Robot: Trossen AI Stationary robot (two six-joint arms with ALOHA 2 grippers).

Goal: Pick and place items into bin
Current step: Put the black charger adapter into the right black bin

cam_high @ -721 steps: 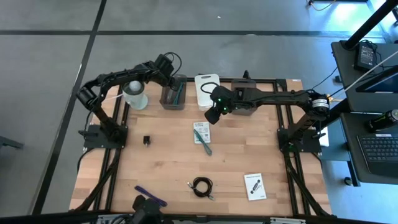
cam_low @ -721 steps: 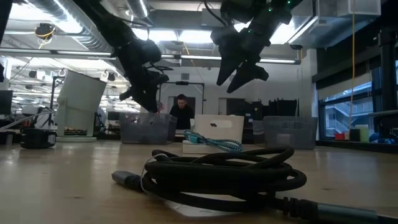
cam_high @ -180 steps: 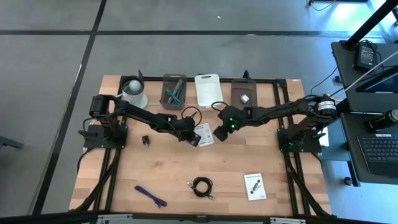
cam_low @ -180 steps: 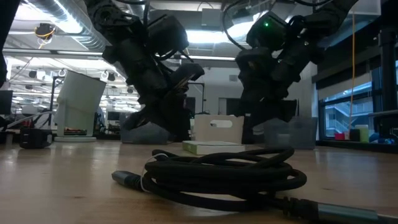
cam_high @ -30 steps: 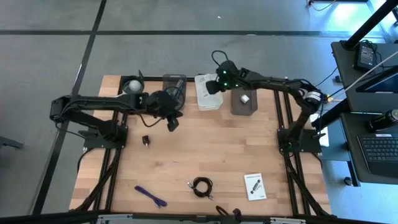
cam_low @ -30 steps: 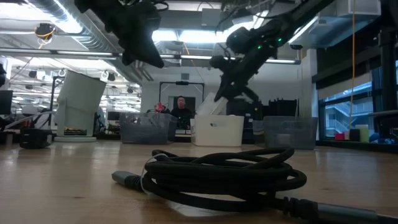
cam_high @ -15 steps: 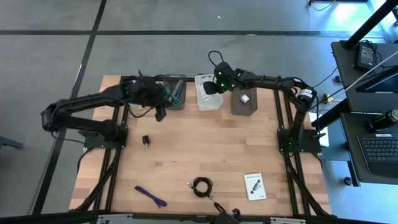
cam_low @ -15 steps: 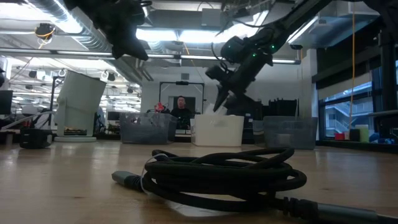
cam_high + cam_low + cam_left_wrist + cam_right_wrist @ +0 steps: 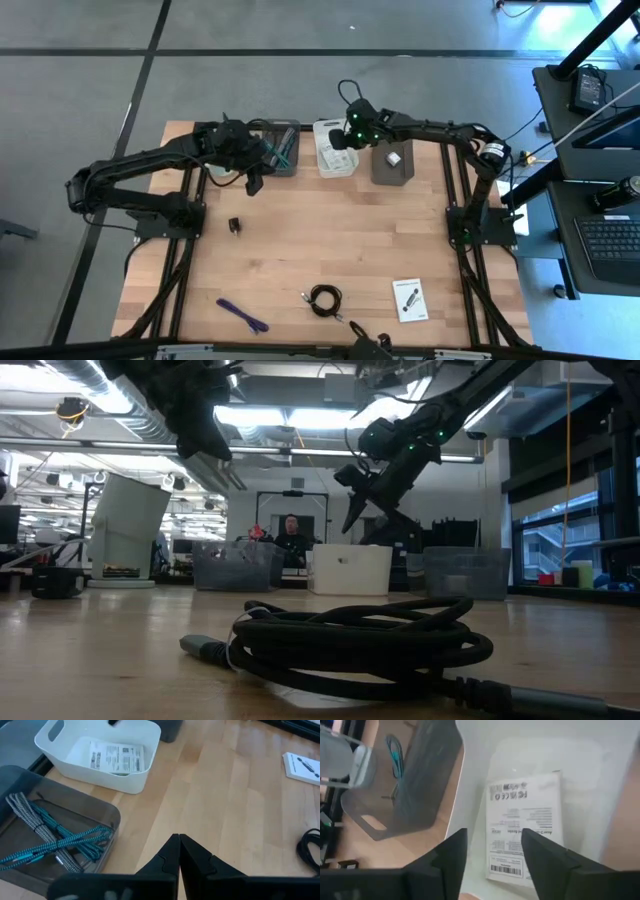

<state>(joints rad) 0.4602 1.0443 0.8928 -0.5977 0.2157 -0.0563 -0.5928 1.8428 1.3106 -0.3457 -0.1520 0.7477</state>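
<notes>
My right gripper (image 9: 343,138) hangs open over the white bin (image 9: 322,160), above a white printed card (image 9: 526,834) that lies flat on the bin's floor. My left gripper (image 9: 254,182) is shut and empty, raised over the table near the grey bin (image 9: 270,160), which holds teal braided cables (image 9: 55,845). On the table lie a tiny black block (image 9: 235,226), a purple stick (image 9: 242,316), a coiled black cable (image 9: 324,298) and a second white card (image 9: 408,298). A small whitish piece (image 9: 394,157) sits in the darker bin (image 9: 380,172).
The three bins stand in a row along the far edge. The round translucent tub (image 9: 125,525) stands left of them, mostly under my left arm in the high view. A black frame borders the table. A person (image 9: 291,538) shows far behind.
My left gripper has moved from the grey bin's far end toward the table's near edge. A pale card that showed under my right gripper in the low view is gone from there, and a card now lies in the white bin.
</notes>
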